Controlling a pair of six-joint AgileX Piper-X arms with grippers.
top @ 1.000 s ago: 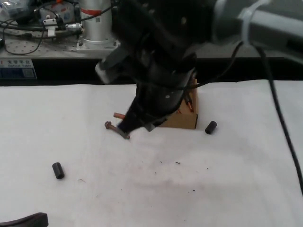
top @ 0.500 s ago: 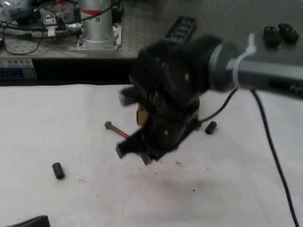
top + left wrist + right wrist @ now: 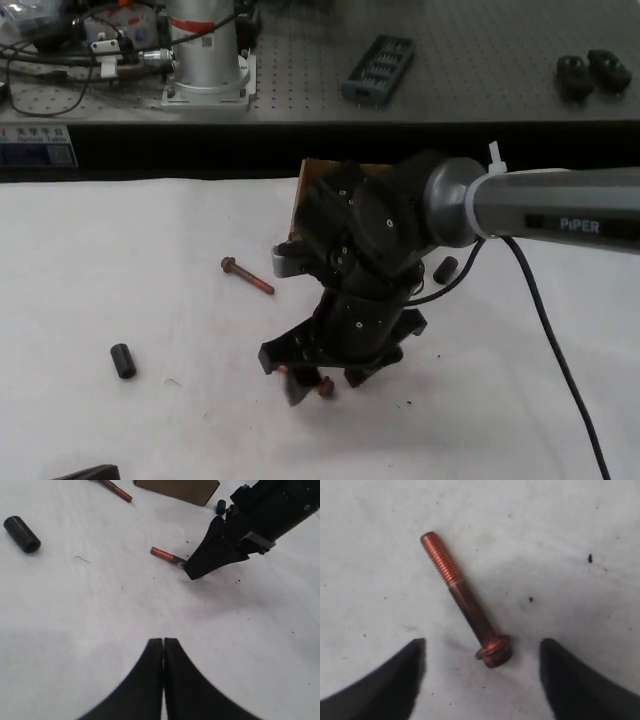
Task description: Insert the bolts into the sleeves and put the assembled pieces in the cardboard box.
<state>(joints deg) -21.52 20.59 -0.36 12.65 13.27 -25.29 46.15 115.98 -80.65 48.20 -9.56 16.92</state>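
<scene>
Now the right jaws have left the cardboard box [image 3: 175,487], straddling a bolt [image 3: 465,600].

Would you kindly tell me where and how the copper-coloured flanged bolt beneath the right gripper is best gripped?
I would take the copper-coloured flanged bolt by its smooth shank near the head, straight down from above. It lies flat on the white bench cover, and the open right gripper straddles it.
</scene>
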